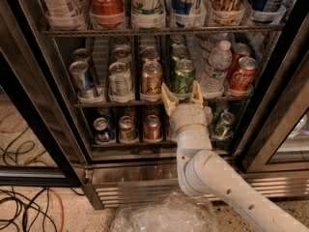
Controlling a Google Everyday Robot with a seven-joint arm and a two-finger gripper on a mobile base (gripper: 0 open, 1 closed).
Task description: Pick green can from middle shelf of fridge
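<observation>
The green can [184, 76] stands at the front of its clear lane on the middle shelf [120, 103] of the fridge [43, 110], between a gold-tan can [151, 78] and a water bottle [216, 67]. My gripper [182, 94] is open right in front of the green can, its two tan fingers pointing up on either side of the can's base. The left finger [168, 100] and the right finger [197, 94] sit at the shelf edge, slightly below the can's middle. The white arm [212, 178] rises from the lower right.
Red Coca-Cola cans [242, 73] stand right of the bottle, silver and blue cans [83, 79] on the left. Cans fill the top rack [159, 31]. Short cans [126, 128] sit on the lower shelf. A black door frame [275, 105] stands at the right. Crumpled clear plastic [164, 216] lies on the floor.
</observation>
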